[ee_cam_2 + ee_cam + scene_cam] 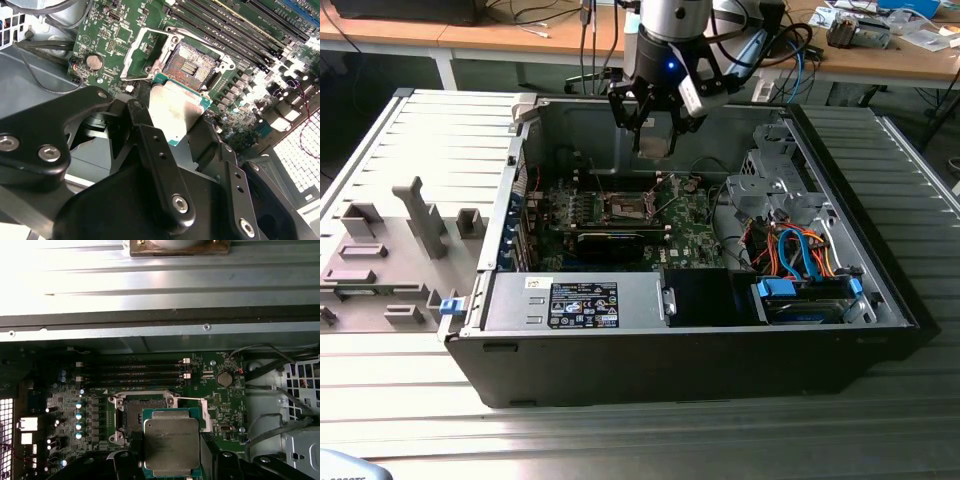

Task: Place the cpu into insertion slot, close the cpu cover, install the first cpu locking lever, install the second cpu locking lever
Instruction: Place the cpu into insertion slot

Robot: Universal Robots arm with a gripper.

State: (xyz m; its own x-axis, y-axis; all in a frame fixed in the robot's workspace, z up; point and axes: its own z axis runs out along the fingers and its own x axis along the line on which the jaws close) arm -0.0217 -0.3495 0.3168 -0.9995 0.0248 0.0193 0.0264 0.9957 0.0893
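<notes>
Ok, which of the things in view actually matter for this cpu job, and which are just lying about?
For the job: the tool, shut on the cpu; the insertion slot, empty; the cpu cover, swung open beside it.
Just there: memory slots, coin battery, blue and orange cables, grey blocks.
</notes>
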